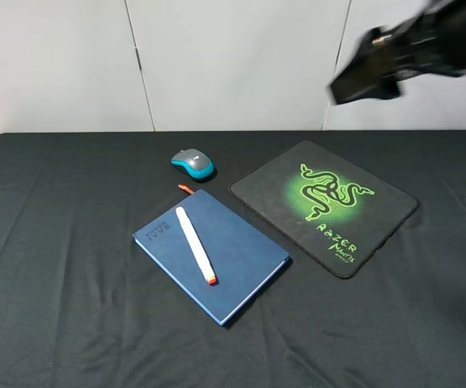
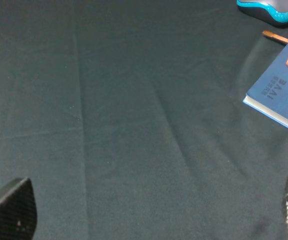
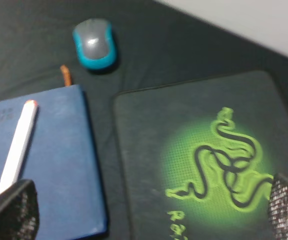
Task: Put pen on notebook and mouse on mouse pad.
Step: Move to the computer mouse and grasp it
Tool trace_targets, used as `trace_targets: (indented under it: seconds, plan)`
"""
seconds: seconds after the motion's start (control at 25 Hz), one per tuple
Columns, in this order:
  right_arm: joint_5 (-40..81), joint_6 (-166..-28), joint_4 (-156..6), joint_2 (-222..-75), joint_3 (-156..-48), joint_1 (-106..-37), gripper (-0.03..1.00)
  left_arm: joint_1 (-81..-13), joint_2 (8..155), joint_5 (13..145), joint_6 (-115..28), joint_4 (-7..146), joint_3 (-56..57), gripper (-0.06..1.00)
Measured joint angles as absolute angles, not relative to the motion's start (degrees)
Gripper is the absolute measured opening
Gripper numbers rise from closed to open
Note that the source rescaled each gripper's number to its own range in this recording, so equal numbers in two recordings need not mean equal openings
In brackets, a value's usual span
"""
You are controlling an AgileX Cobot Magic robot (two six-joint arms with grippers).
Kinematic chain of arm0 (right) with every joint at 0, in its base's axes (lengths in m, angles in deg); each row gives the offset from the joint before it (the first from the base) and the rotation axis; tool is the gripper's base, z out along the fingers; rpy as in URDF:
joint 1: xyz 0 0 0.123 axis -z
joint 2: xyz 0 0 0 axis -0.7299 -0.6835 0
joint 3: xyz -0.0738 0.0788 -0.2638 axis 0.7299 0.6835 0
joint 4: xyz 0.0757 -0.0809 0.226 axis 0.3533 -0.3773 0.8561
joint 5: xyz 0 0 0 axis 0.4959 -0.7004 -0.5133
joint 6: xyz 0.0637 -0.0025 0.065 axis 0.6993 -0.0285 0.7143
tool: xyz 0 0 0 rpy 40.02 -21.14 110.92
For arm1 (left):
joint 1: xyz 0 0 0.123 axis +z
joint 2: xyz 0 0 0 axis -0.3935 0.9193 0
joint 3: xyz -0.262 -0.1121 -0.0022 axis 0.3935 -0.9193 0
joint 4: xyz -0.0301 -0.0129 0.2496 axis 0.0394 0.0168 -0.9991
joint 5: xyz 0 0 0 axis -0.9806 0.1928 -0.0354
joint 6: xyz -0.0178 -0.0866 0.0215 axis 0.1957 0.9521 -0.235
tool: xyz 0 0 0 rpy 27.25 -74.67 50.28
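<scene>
The white pen (image 1: 195,244) lies diagonally on the dark blue notebook (image 1: 241,252), its orange-red tip toward the front. Behind the notebook, the grey and turquoise mouse (image 1: 192,163) sits on the black cloth, left of the black mouse pad (image 1: 273,184) with its green snake logo. My right arm (image 1: 411,48) hangs high at the back right. My right gripper (image 3: 149,210) is open above the mouse pad (image 3: 144,125), with the mouse (image 3: 95,44), notebook (image 3: 59,150) and pen (image 3: 18,146) in its view. My left gripper (image 2: 151,215) is open over bare cloth; the mouse (image 2: 266,10) and notebook (image 2: 279,95) are off to one side.
A black cloth (image 1: 63,242) covers the whole table. An orange ribbon bookmark (image 1: 185,187) sticks out of the notebook toward the mouse. A white panelled wall (image 1: 233,65) stands behind the table.
</scene>
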State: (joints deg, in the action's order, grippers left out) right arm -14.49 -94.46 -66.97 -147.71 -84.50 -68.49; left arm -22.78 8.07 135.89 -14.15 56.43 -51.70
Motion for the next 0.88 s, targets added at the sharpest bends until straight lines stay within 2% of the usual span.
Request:
trace_targets:
  seconds: [0.48, 0.88]
  plan:
    - [-14.4, -95.3, -69.3, -171.4, -103.2, -79.1, 1.00, -22.8, 8.1, 135.9, -14.2, 56.4, -51.7, 0.98]
    - [-16.5, -95.4, -70.5, -187.7, -120.3, -83.9, 1.00, -22.8, 8.1, 135.9, -14.2, 56.4, -51.7, 0.98]
